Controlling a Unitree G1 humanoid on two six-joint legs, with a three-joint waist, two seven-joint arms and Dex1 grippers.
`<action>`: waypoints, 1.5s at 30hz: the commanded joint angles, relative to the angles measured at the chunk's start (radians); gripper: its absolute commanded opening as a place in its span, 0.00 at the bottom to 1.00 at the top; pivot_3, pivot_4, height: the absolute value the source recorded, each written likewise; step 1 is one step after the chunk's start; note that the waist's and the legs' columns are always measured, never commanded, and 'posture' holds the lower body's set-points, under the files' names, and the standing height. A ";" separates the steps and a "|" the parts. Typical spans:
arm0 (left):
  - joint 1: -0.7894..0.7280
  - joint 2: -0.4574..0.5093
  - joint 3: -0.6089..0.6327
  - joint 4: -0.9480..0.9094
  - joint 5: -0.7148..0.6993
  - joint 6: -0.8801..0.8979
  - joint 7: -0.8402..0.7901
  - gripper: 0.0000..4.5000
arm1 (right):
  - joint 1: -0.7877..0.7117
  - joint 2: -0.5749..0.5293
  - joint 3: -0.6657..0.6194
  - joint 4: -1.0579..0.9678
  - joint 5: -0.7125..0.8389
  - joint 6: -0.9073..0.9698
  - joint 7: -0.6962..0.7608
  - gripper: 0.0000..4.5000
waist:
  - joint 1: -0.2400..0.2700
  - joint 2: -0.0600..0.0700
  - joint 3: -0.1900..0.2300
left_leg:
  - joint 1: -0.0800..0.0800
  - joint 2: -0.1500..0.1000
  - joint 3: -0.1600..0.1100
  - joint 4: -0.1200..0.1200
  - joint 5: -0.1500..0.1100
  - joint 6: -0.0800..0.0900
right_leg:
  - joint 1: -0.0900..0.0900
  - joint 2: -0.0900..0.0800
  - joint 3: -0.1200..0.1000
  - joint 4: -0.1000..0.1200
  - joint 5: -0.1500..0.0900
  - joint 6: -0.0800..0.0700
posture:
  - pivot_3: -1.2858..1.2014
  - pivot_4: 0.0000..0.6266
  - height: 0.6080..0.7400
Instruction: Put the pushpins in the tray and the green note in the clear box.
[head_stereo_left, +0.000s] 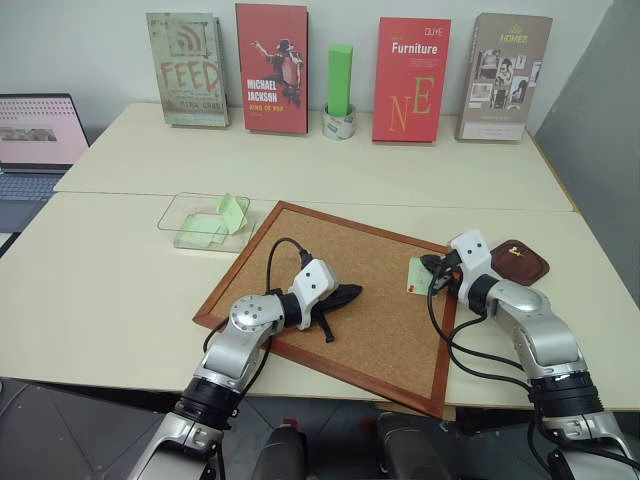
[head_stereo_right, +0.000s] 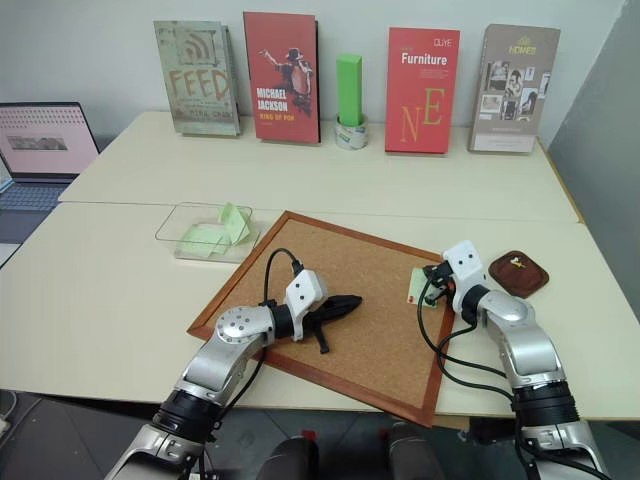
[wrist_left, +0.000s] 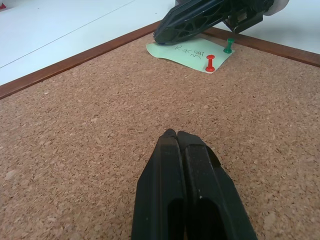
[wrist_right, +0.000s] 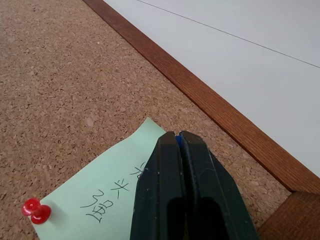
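- Clear box is sitting on the table off the left corner of the cork board, with pale green paper already lying in it.
- Left hand is resting on the middle of the cork board with its fingers pressed fully together, carrying nothing.
- Green note is lying near the board's right edge, with the red pushpin and the green pushpin both standing in it, so the pin step is looking not yet done.
- Right hand is lying with its fingers closed on a blue pushpin, tips over the note's corner away from the red pushpin; whether it is pinching any paper I cannot tell.
- Tray is waiting on the table just right of the board, beside the right arm.
- Next move is likely calling for that hand to be carrying the blue pin to the tray and letting it go.
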 joint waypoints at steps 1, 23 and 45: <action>0.006 0.009 -0.023 0.031 0.039 0.002 0.011 0.00 | -0.004 -0.007 -0.040 -0.088 0.008 -0.028 -0.008 0.01 | 0.000 0.000 0.000 | 0.000 0.000 0.000 0.000 0.000 0.000 | 0.000 0.000 0.000 0.000 0.000 0.000 | 0.52 0.24 1.00; -0.003 -0.005 -0.029 0.058 0.042 -0.007 0.015 0.00 | 0.170 -0.124 -0.240 -0.310 -0.053 0.078 -0.167 0.01 | 0.001 0.002 -0.001 | 0.003 -0.001 0.000 0.000 0.000 0.000 | 0.004 0.000 0.001 -0.001 -0.003 -0.005 | 0.52 0.24 1.00; -0.021 -0.020 -0.036 0.076 0.052 -0.015 0.004 0.00 | 0.111 -0.204 -0.188 -0.028 -0.210 -0.017 -0.196 0.59 | 0.002 0.003 -0.002 | 0.005 -0.001 0.001 0.000 0.000 0.000 | 0.005 -0.001 0.002 -0.002 -0.003 -0.005 | 0.52 0.24 1.00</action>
